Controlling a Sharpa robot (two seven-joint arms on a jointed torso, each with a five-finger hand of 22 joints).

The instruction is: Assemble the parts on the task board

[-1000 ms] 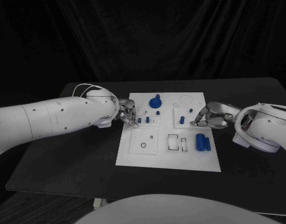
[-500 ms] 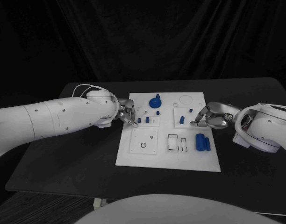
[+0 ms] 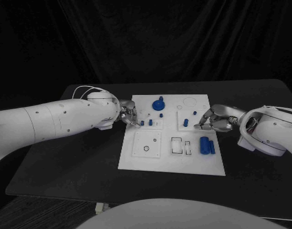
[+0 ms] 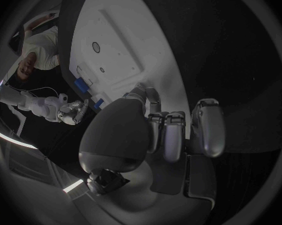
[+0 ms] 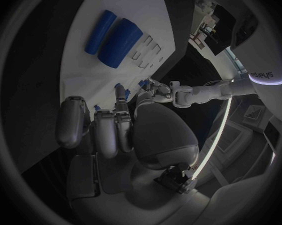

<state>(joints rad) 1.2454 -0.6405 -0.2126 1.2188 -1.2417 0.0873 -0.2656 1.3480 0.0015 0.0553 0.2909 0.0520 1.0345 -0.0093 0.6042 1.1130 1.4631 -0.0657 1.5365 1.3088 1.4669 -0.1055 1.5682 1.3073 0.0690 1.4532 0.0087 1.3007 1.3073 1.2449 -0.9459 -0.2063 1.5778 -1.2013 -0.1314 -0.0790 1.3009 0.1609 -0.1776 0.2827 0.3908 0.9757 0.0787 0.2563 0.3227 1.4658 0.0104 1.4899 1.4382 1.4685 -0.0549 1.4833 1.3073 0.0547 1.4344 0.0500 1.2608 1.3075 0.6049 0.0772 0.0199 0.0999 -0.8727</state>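
You see the task board (image 3: 170, 164) as a flat white rectangular plate lying in the middle of the black matte desk (image 3: 70, 157). Its surface is smooth and carries raised square panels, a black oval ring (image 3: 147, 148) and narrow rectangular slots (image 3: 178, 146). The parts are glossy blue plastic pieces. A round knob-shaped part (image 3: 159, 103) stands near the far edge of the board. Small upright pegs (image 3: 151, 122) stand on the left square panel, and further pegs (image 3: 186, 122) stand on the right square panel. Two blue cylinders (image 3: 206, 145), one thick and one thin, lie side by side, touching, near the right edge of the board.

The left hand (image 3: 130, 117) sits at the left edge of the board beside the left panel; its silver fingers (image 4: 172, 135) are curled inward, and you cannot tell whether they hold a part. The right hand (image 3: 213, 120) sits at the right edge of the board beside the right panel; its metallic fingers (image 5: 110, 130) are bent toward the board, and you cannot tell whether they pinch anything
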